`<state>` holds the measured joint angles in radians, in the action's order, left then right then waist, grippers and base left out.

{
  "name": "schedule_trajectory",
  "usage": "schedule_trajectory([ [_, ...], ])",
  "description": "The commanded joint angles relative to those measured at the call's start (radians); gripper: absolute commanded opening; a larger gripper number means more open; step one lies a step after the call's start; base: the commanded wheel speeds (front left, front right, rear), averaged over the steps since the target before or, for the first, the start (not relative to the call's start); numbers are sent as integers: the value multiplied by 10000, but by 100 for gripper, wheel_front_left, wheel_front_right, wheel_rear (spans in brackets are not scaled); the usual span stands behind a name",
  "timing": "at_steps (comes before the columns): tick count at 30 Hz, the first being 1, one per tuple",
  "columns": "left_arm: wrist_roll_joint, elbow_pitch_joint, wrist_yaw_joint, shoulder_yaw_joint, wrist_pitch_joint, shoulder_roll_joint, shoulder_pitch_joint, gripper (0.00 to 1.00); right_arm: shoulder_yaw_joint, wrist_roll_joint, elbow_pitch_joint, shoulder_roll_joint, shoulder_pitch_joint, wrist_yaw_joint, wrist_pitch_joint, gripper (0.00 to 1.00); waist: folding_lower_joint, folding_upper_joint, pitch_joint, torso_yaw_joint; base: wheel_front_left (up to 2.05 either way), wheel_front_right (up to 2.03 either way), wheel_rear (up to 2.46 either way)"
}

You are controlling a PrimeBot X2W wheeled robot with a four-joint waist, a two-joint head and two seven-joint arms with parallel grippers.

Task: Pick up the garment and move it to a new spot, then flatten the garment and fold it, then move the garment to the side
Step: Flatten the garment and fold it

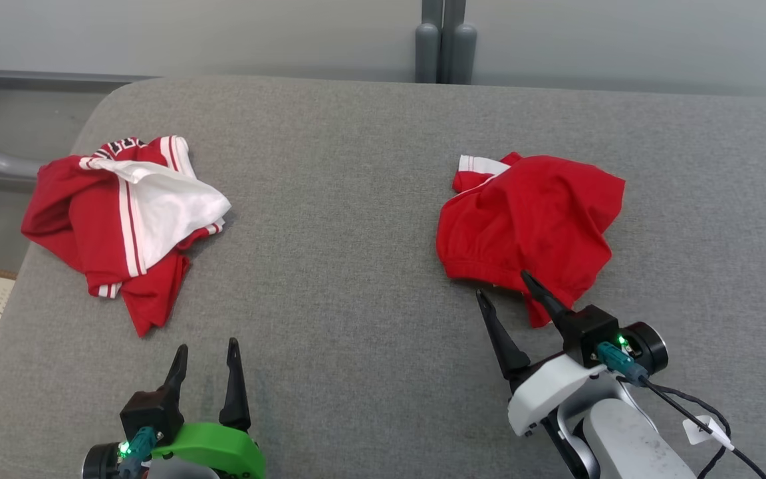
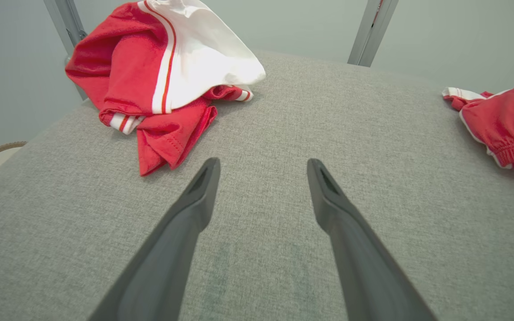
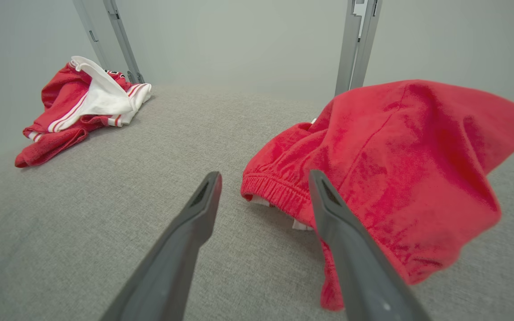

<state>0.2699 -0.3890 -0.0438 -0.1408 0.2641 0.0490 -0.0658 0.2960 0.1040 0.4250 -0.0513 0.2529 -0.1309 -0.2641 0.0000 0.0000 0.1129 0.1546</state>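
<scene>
My right tool [image 1: 501, 283] is wide open and empty, its tips at the near edge of the red shorts [image 1: 529, 213] crumpled on the bench [image 1: 356, 266]. They look light and limp. I'd pinch the elastic waistband [image 3: 275, 189] just ahead. My left tool [image 1: 207, 344] is open and empty too.

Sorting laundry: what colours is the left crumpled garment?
That garment is red with white striped panels; left wrist view best.
</scene>
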Motion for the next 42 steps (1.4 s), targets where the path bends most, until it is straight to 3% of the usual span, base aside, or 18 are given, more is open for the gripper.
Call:
schedule_trajectory([
  [1,124,12,9,-41,6,28,-208,100,74,57,78,-38,121,3,-5,100,0,0,352,312,0,0,0],
  [11,426,-10,-73,-587,6,31,-647,100,616,627,865,-73,640,1,-5,100,0,0,1105,692,0,0,0],
  [22,568,-74,-92,-682,6,29,-680,100,86,682,1089,-53,1063,1,-5,100,0,0,1448,1223,0,0,0],
  [23,564,-92,-69,-680,6,29,-668,100,52,691,1073,-40,1046,1,-5,79,0,0,1451,1236,0,0,0],
  [25,586,-105,-54,-693,6,29,-658,100,-90,739,966,-37,1058,3,-5,9,0,0,1456,1247,0,0,0],
  [26,602,-103,-60,-714,6,29,-672,100,-134,727,930,-30,1066,3,-5,0,0,0,1460,1245,0,0,0],
  [31,663,-65,-57,-859,6,30,-796,100,-355,1099,369,-8,1139,1,-5,0,0,0,1482,1192,0,0,0],
  [35,648,-147,-26,-905,6,30,-774,100,190,1894,-145,5,1519,1,-5,0,0,0,1341,1123,0,0,0],
  [42,696,-376,86,-1100,6,30,-540,100,1750,4613,-1074,5,3227,0,-5,0,0,0,783,1187,0,0,0],
])
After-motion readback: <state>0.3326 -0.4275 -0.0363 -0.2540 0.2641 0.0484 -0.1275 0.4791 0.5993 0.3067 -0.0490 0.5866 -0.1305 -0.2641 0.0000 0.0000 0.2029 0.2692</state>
